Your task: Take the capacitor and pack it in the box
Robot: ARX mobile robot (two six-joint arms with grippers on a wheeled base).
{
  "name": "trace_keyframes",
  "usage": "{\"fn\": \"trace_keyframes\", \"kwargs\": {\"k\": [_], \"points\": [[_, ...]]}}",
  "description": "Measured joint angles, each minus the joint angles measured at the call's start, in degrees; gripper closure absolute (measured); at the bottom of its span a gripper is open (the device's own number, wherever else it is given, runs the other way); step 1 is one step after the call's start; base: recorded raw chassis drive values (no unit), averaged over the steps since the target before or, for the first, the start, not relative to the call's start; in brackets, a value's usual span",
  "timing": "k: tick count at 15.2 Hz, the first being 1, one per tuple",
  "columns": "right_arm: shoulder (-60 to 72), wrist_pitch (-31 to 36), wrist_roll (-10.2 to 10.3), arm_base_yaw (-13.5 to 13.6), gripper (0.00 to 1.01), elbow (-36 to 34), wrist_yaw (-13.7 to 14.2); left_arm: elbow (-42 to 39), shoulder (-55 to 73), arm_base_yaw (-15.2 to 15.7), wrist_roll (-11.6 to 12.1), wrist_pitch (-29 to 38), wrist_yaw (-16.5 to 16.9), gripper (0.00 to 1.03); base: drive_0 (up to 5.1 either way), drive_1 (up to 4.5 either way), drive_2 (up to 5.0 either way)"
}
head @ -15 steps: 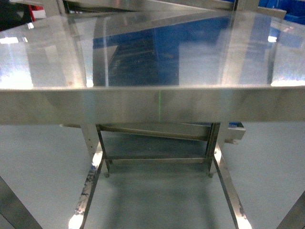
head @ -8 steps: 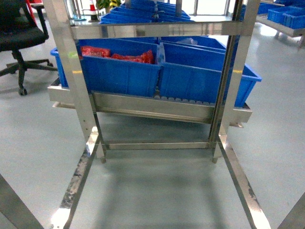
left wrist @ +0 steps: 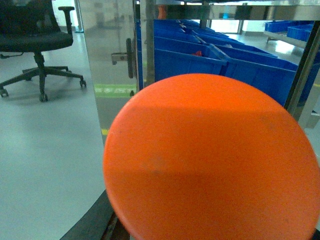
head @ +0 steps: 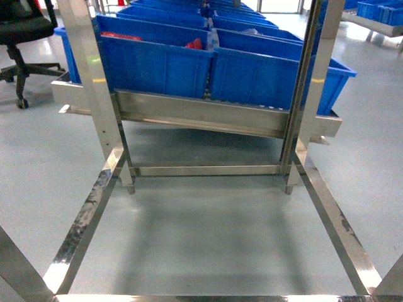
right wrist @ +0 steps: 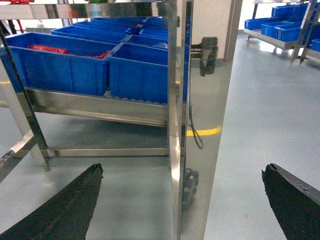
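The capacitor is in my left gripper; the box doesn't show in any view. In the left wrist view the large orange capacitor point(left wrist: 210, 160) fills most of the picture. A dark sliver of one finger point(left wrist: 107, 222) shows at the bottom left. My right gripper point(right wrist: 182, 170) is open. Its two dark fingertips point(right wrist: 75, 205) stand far apart with nothing held between them, and a polished steel post point(right wrist: 200, 125) stands beyond the gap. Neither gripper appears in the head view.
A steel rack point(head: 94, 94) carries rows of blue bins point(head: 164, 63), some with red items point(head: 195, 44). Its floor rails point(head: 82, 226) run toward me on both sides over grey floor. A black office chair point(head: 19, 25) stands at the far left.
The head view has dropped from the steel tabletop to the lower shelf of blue bins, and now shows more floor and the rack's base rails.
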Motion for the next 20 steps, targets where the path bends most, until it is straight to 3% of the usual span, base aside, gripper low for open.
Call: {"fn": "trace_keyframes", "kwargs": {"k": [9, 20], "points": [[0.0, 0.0, 0.0, 0.0, 0.03, 0.0, 0.0, 0.0, 0.0, 0.0, 0.0, 0.0, 0.0, 0.59, 0.0, 0.00, 0.0], [0.0, 0.1, 0.0, 0.0, 0.03, 0.0, 0.0, 0.0, 0.0, 0.0, 0.0, 0.1, 0.0, 0.59, -4.9, 2.48, 2.5]]}}
